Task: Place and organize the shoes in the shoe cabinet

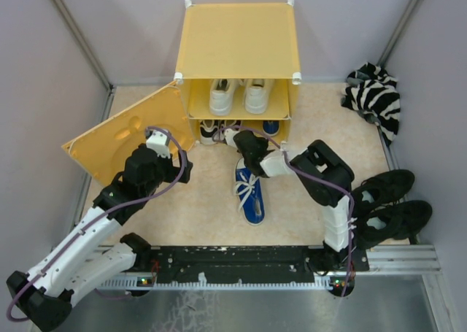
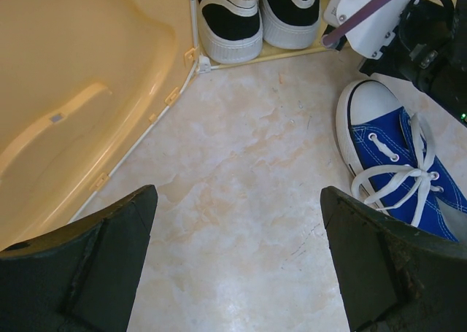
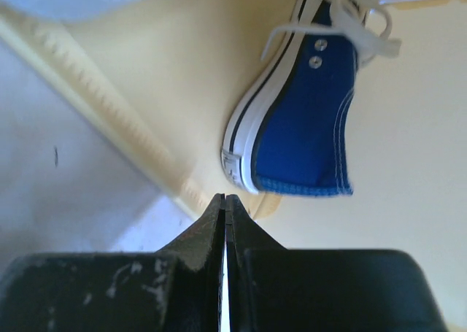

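The yellow shoe cabinet (image 1: 237, 40) stands at the back with its door (image 1: 120, 139) swung open to the left. A white pair (image 1: 238, 95) sits on the upper shelf. A black-and-white pair (image 2: 255, 14) sits lower left, and one blue shoe (image 3: 310, 120) lower right. The other blue shoe (image 1: 249, 191) lies on the floor in front. My right gripper (image 3: 225, 198) is shut and empty at the lower opening, just short of the blue shoe's heel. My left gripper (image 2: 237, 193) hangs open over bare floor beside the door, with nothing between its fingers.
An all-black pair (image 1: 387, 204) lies on the floor at the right, beside my right arm. A zebra-striped cloth (image 1: 376, 98) is bunched in the back right corner. Grey walls close in both sides and the back. The open door takes up the left floor.
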### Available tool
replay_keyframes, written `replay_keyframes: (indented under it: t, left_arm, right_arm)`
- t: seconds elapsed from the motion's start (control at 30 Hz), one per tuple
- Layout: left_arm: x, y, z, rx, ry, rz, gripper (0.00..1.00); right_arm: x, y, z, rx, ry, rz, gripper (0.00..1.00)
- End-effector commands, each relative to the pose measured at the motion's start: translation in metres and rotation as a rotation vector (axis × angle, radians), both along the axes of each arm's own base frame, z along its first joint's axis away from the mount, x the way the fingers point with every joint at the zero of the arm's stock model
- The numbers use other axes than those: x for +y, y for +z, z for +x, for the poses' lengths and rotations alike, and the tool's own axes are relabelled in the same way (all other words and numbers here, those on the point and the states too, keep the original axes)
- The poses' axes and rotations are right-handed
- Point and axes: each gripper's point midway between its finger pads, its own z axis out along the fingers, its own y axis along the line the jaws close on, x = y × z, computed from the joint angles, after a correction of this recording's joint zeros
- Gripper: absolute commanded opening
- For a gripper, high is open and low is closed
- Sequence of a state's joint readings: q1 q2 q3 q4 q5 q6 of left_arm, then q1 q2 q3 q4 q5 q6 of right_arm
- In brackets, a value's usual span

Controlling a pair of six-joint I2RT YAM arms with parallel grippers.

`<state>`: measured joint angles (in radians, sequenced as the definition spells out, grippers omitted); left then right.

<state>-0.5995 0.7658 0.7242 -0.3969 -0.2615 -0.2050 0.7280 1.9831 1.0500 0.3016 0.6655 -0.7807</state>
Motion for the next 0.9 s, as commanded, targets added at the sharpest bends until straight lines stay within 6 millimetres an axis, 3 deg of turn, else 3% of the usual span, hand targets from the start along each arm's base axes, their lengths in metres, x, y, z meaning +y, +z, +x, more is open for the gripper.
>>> replay_keyframes:
  t: [0.0, 0.17, 0.3, 0.53, 0.87]
  left_arm:
    - [0.002, 0.000, 0.001, -0.005, 0.012, -0.004, 0.99]
    - [0.004, -0.002, 0.000, -0.005, 0.021, 0.001, 0.99]
    - [0.003, -0.001, 0.000, -0.006, 0.019, 0.002, 0.99]
    - [0.002, -0.002, 0.002, -0.001, 0.017, 0.005, 0.99]
    - [0.003, -0.004, 0.003, 0.006, 0.021, 0.012, 0.99]
  right_arm:
    - [0.025, 0.009, 0.026, -0.022, 0.041, 0.078, 0.00]
    - [0.024, 0.008, 0.043, -0.073, 0.035, 0.058, 0.00]
    - [0.012, 0.016, 0.059, -0.178, 0.006, -0.002, 0.00]
    - [-0.008, 0.008, 0.075, -0.217, -0.019, -0.043, 0.00]
    - [-0.045, 0.007, 0.076, -0.221, -0.109, -0.076, 0.00]
